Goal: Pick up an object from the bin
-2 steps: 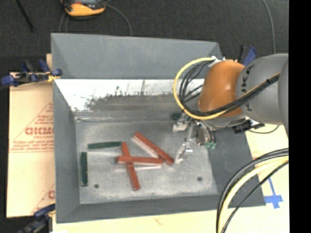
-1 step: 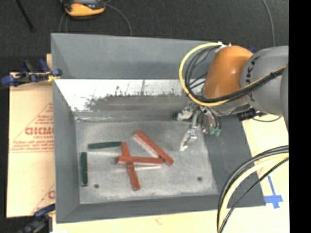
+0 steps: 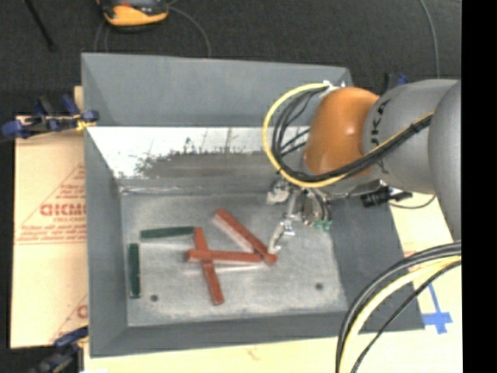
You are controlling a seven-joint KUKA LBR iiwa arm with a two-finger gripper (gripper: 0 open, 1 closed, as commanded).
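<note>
The end effector (image 3: 281, 238) is hanging low inside the grey bin (image 3: 105, 231), right of the floor's middle. Its tip is sitting at the lower right end of a brick-red stick (image 3: 239, 230). I cannot tell whether it is spread or pressed together, or whether it is pinching anything, since the orange wrist cover and cables are hiding much of it.

This stick is lying slantwise, running up and to the left from the tip. Its lower end is meeting the right end of another red stick (image 3: 233, 256) that is lying nearly level. A 3rd red stick (image 3: 210, 274) is crossing that one at its left end. 2 dark green sticks are lying well apart to the left, one level (image 3: 167, 232) and one upright along the wall (image 3: 134, 270).

The stick at the tip is looking like a light, stiff bar with flat faces, probably wood or plastic, and not fragile. Being long and thin, it is likely to swing or tilt if pinched at its very end. A hold across its narrow width, nearer its middle, is seeming safer. There it is lying clear of the other red sticks, so nothing else is likely to be dragged along. Its smooth faces may be slipping a little under a light squeeze.
</note>
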